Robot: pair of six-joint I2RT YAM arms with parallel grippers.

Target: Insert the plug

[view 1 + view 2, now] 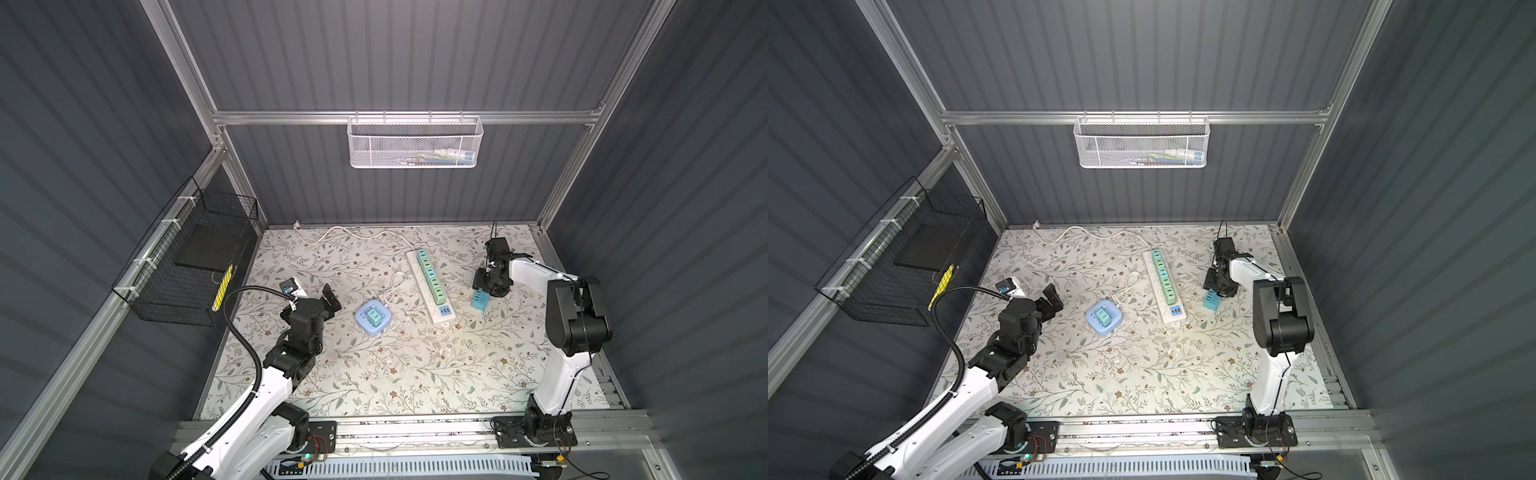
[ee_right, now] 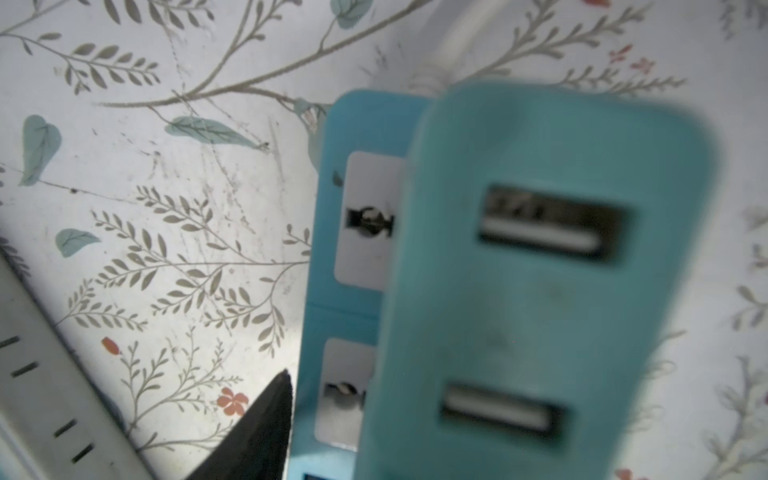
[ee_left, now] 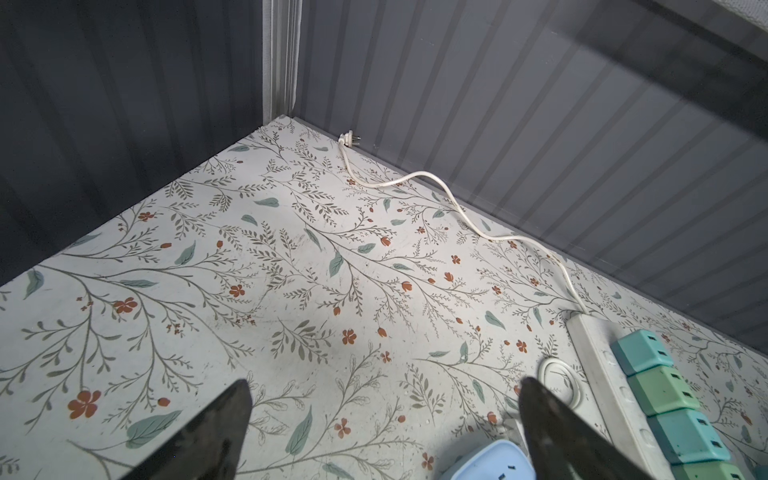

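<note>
Left hand (image 3: 385, 382): wide, empty.
Right hand (image 1: 483, 291): over teal plug (image 2: 536, 291); grip unclear.
Seating in blue strip (image 2: 345, 311): cannot tell.

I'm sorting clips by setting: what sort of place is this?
Probably a robot test cell, not a home: ribbed panels on an aluminium frame wall in a floral-papered tabletop, the left arm and right arm are mounted on a front rail, and a power strip lies there unplugged.
</note>
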